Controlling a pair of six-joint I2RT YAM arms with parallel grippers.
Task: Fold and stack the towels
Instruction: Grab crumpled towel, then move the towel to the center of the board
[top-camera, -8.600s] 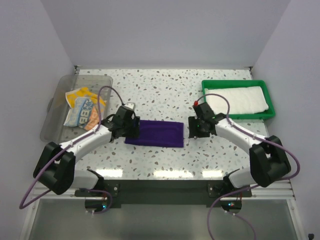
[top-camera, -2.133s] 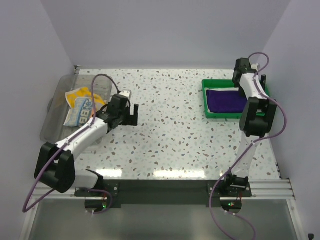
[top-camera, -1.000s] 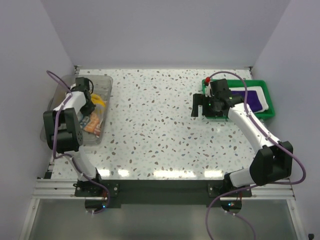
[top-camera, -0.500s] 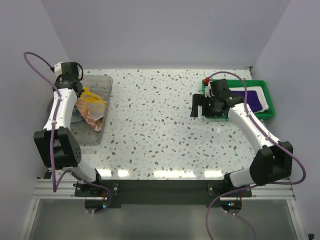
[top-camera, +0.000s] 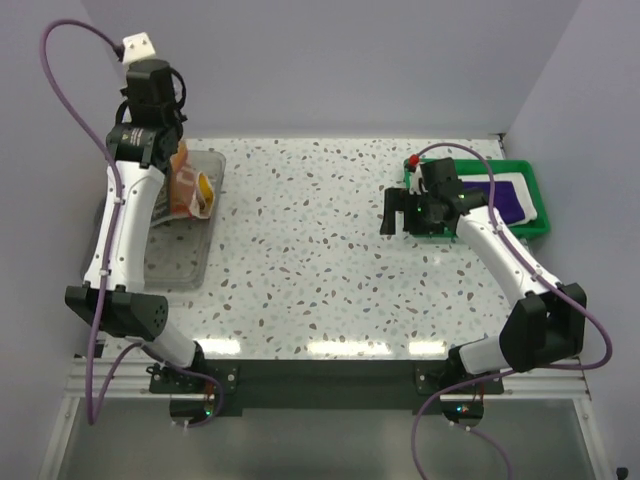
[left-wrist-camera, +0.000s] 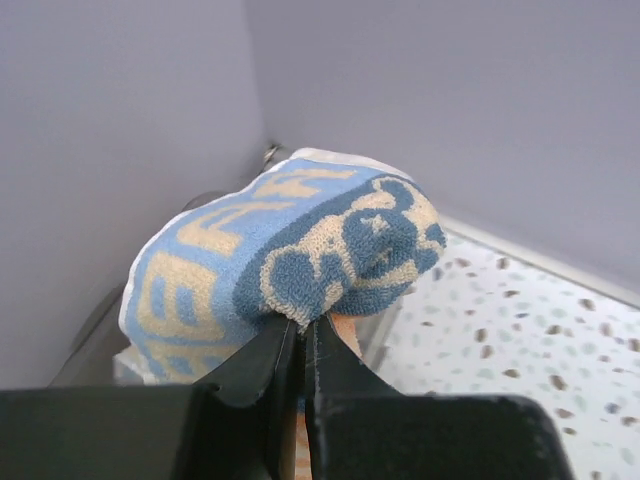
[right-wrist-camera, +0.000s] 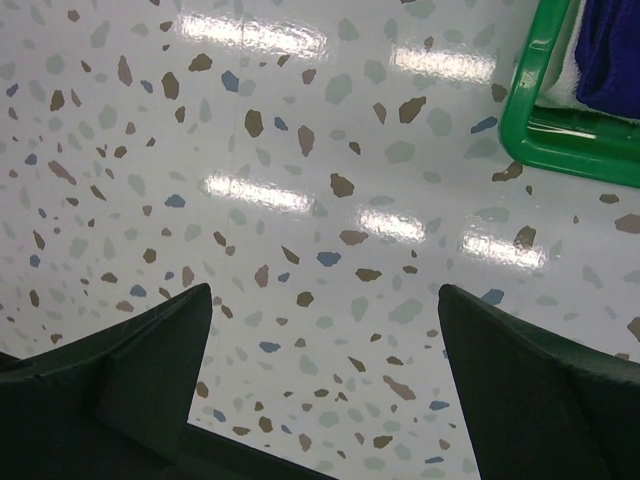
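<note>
The pale towel with blue and orange letters (top-camera: 187, 186) hangs above the clear bin (top-camera: 178, 262) at the far left. My left gripper (top-camera: 172, 150) is raised high and shut on the towel's top fold. In the left wrist view the towel (left-wrist-camera: 290, 250) bulges over the pinched fingertips of the left gripper (left-wrist-camera: 305, 325). The purple towel (top-camera: 509, 197) lies in the green tray (top-camera: 470, 235) on a white towel (top-camera: 522, 180) that shows only at its edge. My right gripper (top-camera: 393, 216) hovers open over the bare table just left of the tray, holding nothing.
The speckled table (top-camera: 310, 240) spreads between bin and tray. The right wrist view looks down on the table (right-wrist-camera: 300, 180) with the green tray's corner (right-wrist-camera: 540, 130) and a bit of purple towel (right-wrist-camera: 615, 50) at the upper right. Walls close in on three sides.
My left arm has swung up and lifted the lettered towel out of the bin; it now hangs in the air. The right arm has moved up a little and opened its gripper.
</note>
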